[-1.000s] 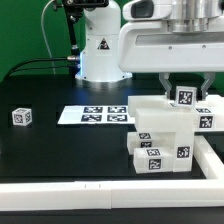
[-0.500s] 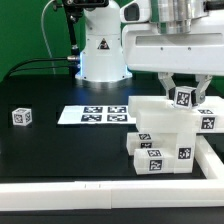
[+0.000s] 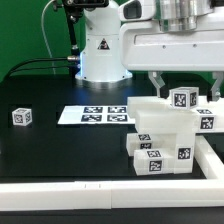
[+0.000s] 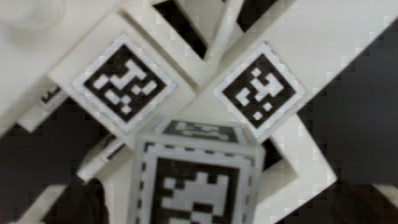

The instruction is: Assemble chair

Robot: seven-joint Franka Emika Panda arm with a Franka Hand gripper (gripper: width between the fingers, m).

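Fingers (image 3: 153, 82) are wide open, holding nothing, so the small tagged block (image 3: 183, 97) atop the chair (image 3: 160, 128) could topple if it isn't seated.

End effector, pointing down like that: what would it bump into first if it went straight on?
Probably the small tagged block on top of the chair, between the fingers of the open end effector. Its palm would touch it first, though depth is hard to judge.

Bright, even light. The white blocky plastic chair pieces (image 3: 160, 122) wash out a bit against the matte black tabletop (image 3: 60, 150); wrist view's blurry and soft up close.
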